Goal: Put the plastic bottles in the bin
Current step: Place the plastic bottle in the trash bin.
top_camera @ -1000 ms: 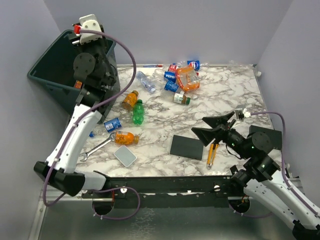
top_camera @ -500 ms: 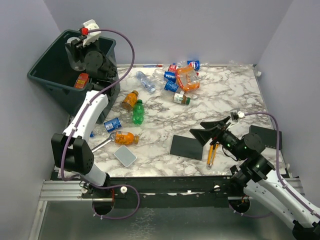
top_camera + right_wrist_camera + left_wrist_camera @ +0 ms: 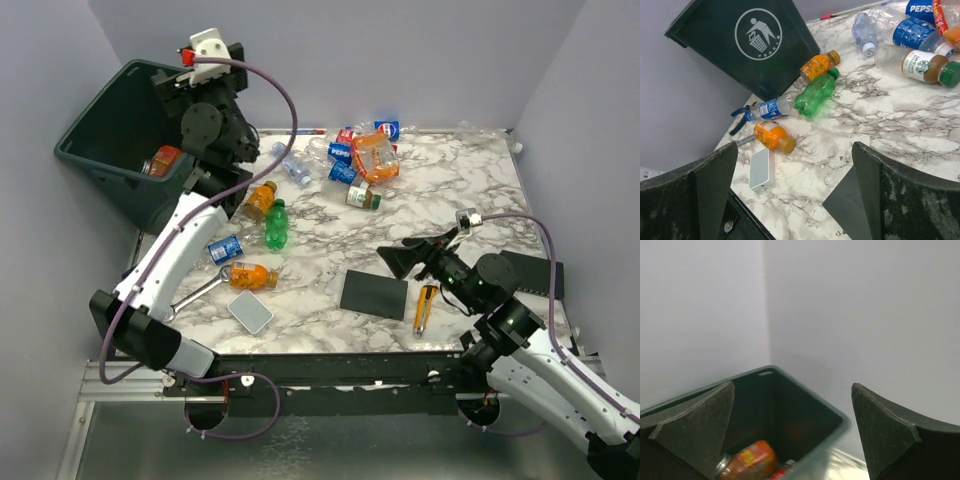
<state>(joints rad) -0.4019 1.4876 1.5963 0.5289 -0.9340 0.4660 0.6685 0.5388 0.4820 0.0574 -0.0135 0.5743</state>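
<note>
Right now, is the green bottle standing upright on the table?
No, the green bottle lies on its side on the marble table, close to the bin.

The bin [image 3: 105, 165] stands off the worktop's [image 3: 470, 200] 10 o'clock corner, at least two bottles inside it. A cluster of bottles [image 3: 365, 160] lies at 12 o'clock, four further bottles [image 3: 276, 224] at 9 o'clock beside the bin. The pad [image 3: 374, 294] lies at 6 o'clock, the knife [image 3: 424, 308] at its 3 o'clock; the wrench [image 3: 195, 292] and a slab [image 3: 250, 311] lie at 7 o'clock.
</note>
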